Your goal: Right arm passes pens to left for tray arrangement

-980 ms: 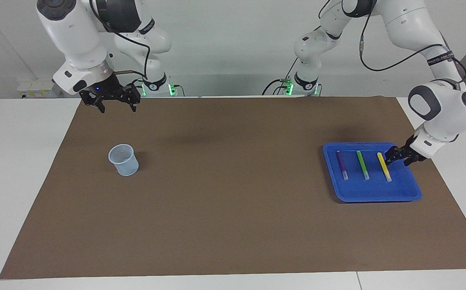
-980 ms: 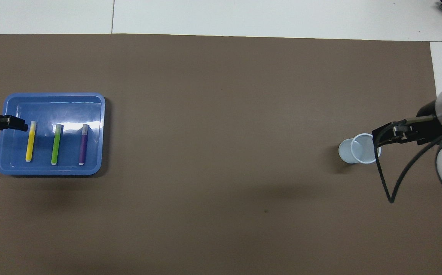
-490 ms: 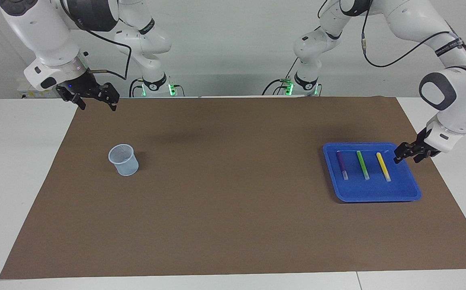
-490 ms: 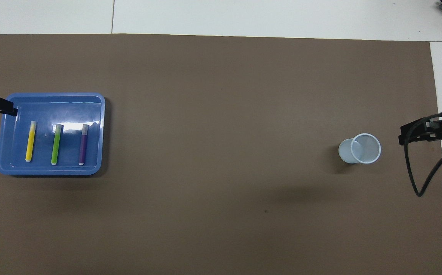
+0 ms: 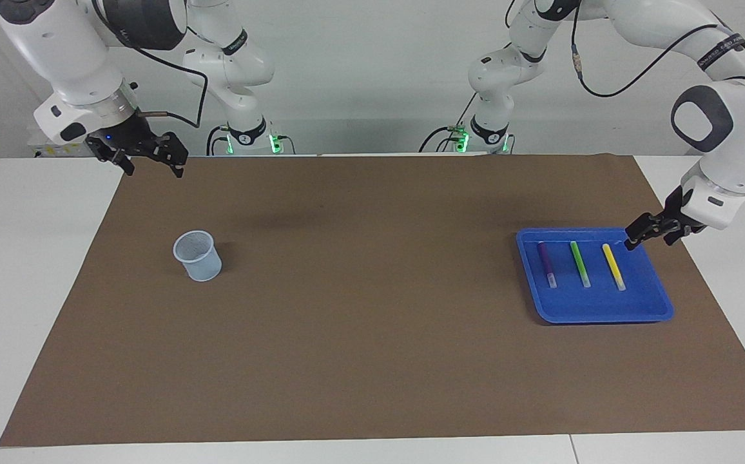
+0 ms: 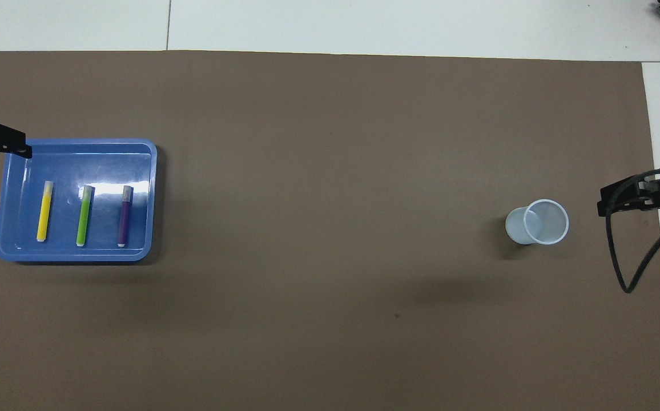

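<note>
White surface under a wide brown mat. Since a second ago: left end effector no longer down at the yellow pen, now lifted clear and drawn out over the tray corner; fingers apart, gripping nothing. Right end effector gone from above the mesh cup, now over the mat's edge at the right arm's end; fingers apart, empty too. Pens lying as before.

Three short slim pens with whitish ends, flat on the floor of the shallow bright blue tray, side by side and parallel, none touching another. Closest to the left end effector, just below its tip: the yellow pen. Next along, the green pen; last, the purple pen. All three well apart from the right end effector, at the other end of the mat. Pale cup upright on the mat, apart from the right end effector.
</note>
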`<state>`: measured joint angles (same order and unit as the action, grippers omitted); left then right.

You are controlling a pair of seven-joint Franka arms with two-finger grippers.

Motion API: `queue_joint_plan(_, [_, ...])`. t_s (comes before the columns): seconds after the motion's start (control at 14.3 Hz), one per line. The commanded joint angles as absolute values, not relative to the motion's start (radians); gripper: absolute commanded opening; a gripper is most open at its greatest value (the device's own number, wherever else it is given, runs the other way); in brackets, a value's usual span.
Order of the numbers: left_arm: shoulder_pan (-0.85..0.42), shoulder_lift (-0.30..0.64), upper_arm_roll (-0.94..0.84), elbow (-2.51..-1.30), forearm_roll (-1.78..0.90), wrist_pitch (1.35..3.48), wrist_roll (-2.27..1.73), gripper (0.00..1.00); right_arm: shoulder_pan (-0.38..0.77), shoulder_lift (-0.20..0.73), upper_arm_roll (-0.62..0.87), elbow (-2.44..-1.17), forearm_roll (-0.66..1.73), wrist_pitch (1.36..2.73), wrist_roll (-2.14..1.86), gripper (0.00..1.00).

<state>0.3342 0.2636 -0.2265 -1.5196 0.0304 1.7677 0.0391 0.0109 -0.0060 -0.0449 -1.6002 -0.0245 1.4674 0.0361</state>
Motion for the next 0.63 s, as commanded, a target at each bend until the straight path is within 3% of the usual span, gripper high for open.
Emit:
queue_joint_plan(0.0, [0.290, 0.259, -0.207, -1.470, 0.037, 1.695, -0.009, 1.00, 0.006, 0.003, -0.034, -1.585, -0.020, 1.465, 0.054, 1.00])
queue_joint_plan(0.56, [0.149, 0.186, -0.192, -1.462, 0.071, 1.684, -0.126, 1.00, 0.006, 0.003, -0.032, -1.583, -0.020, 1.470, 0.084, 1.00])
